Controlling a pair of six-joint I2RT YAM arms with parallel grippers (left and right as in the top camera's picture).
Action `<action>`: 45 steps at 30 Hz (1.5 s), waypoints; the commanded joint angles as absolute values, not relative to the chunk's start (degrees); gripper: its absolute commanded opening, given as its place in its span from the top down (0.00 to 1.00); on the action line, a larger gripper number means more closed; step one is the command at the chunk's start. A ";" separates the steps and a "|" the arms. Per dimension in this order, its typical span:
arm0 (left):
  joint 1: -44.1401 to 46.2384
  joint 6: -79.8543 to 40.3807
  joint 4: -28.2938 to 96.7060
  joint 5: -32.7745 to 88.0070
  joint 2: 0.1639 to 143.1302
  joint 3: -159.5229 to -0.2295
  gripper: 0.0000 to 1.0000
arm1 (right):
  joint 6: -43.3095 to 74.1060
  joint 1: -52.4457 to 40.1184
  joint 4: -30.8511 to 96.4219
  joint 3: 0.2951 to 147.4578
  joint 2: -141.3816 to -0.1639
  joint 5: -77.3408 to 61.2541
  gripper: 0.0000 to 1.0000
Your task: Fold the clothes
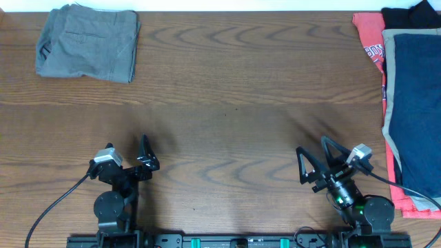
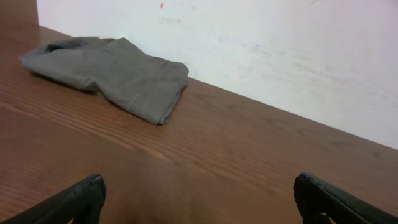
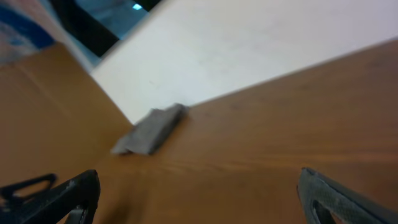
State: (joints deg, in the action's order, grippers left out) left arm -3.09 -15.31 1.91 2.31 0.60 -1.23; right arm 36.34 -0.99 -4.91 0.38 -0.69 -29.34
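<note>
We can read no whole word, number, brand or sign in any of the views. The only mark of that kind is a white and dark print on the red garment (image 1: 365,31), which lies at the 2 o'clock corner of the desk (image 1: 227,89) in the overhead view. The print is too small and too blurred there for us to make out more than a few letters, which seem to start with BO.
</note>
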 commanded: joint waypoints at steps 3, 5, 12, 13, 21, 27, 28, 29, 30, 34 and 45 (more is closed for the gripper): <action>-2.85 -14.83 4.01 0.58 0.23 -0.23 0.02 | 37.30 -1.48 -11.77 0.32 -0.43 -31.94 0.01; -2.85 -14.83 4.01 0.58 0.23 -0.23 0.02 | 35.62 -1.48 -15.73 0.36 -0.45 -31.31 0.01; -2.85 -14.83 4.01 0.58 0.23 -0.23 0.02 | 28.08 -1.48 -16.78 5.69 -3.95 -26.04 0.01; -2.85 -14.83 4.01 0.58 0.23 -0.23 0.02 | 26.44 -1.48 -16.32 7.05 -5.48 -25.41 0.01; -2.85 -14.83 4.01 0.58 0.23 -0.23 0.02 | 15.46 -1.45 -12.80 20.45 -24.51 -17.93 0.01; -2.85 -14.83 4.01 0.58 0.23 -0.23 0.02 | 5.96 -1.41 -1.19 37.69 -43.20 -3.86 0.01; -2.85 -14.83 4.01 0.58 0.23 -0.23 0.02 | 4.84 -1.34 1.48 40.73 -46.09 -1.54 0.01; -2.85 -14.83 4.01 0.58 0.23 -0.23 0.02 | 3.57 -1.19 4.89 44.97 -50.02 1.39 0.01; -2.85 -14.83 4.01 0.58 0.23 -0.23 0.02 | 2.61 -0.97 7.14 48.10 -53.08 3.40 0.01; -2.85 -14.83 4.01 0.58 0.23 -0.23 0.02 | -0.10 1.28 16.58 62.59 -67.22 13.41 0.01; -2.85 -14.83 4.01 0.58 0.23 -0.23 0.02 | -1.39 11.75 35.64 91.50 -93.58 16.71 0.01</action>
State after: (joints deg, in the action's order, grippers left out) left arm -3.09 -15.16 1.91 2.13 0.60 -1.23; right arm -0.10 9.87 34.41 87.77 -91.05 14.39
